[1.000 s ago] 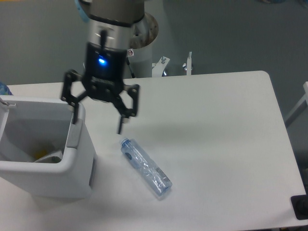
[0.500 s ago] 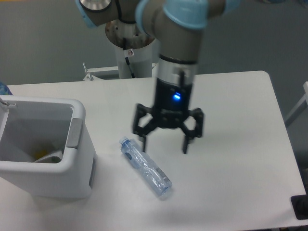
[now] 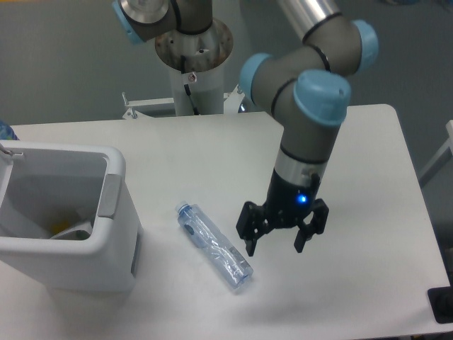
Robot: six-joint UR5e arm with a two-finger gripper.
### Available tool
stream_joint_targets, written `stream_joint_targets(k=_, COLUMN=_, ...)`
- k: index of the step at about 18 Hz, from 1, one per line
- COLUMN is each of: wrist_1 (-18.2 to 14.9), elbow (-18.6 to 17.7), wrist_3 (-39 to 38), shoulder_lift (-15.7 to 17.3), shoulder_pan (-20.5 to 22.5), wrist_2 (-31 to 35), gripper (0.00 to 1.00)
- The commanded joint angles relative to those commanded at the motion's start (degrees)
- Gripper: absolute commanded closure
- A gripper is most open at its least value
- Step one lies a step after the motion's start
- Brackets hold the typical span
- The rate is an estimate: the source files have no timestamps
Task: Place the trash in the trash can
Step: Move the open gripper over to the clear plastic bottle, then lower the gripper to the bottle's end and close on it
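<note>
A crushed clear plastic bottle (image 3: 214, 246) with a blue cap lies on the white table, cap end pointing up-left. My gripper (image 3: 276, 245) hangs open just right of the bottle's lower end, well above the table, with nothing between its fingers. The white trash can (image 3: 113, 205) stands at the left edge of the table, with a grey tab on its right rim. Inside it, near the bottom, lies a piece of crumpled white wrapper (image 3: 73, 231).
The arm's base column (image 3: 192, 64) rises behind the table's far edge. A dark object (image 3: 441, 304) sits at the table's front right corner. A metal bracket (image 3: 138, 105) shows behind the far edge.
The gripper has swung from above the trash can rightward across the table, then down to the right of the bottle. The bottle and bin have not moved.
</note>
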Motion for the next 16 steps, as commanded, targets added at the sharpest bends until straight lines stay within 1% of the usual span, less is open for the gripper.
stream_joint_targets(k=3, wrist_1=-0.18, elbow=0.09, wrist_3=-1.48, shoulder_lift=-1.58, shoulder_pan=-0.27, wrist_2=0.09, gripper=0.0)
stream_joint_targets(k=5, wrist_1=-0.18, elbow=0.53, wrist_3=-4.82, shoulder_lift=-2.9, shoulder_pan=-0.35, wrist_2=1.4, gripper=0.0)
stream_joint_targets(k=6, wrist_1=-0.18, elbow=0.62, wrist_3=-6.49, shoulder_lift=-3.52, shoulder_pan=-1.05, wrist_2=2.28, gripper=0.0)
stream_joint_targets(k=9, wrist_1=0.0, elbow=0.79, wrist_3=-10.54, shoulder_lift=-4.22, shoulder_pan=-2.11, wrist_2=4.48, gripper=0.0)
stream_joint_targets(k=12, wrist_1=0.08, elbow=0.79, wrist_3=-12.65, shoulder_lift=-5.01, shoulder_pan=-2.55, wrist_2=4.57, gripper=0.0)
stream_joint_targets(k=16, wrist_1=0.17, elbow=0.71, wrist_3=-14.23, shoulder_lift=-7.12, shoulder_pan=-4.39, wrist_2=6.32, gripper=0.0)
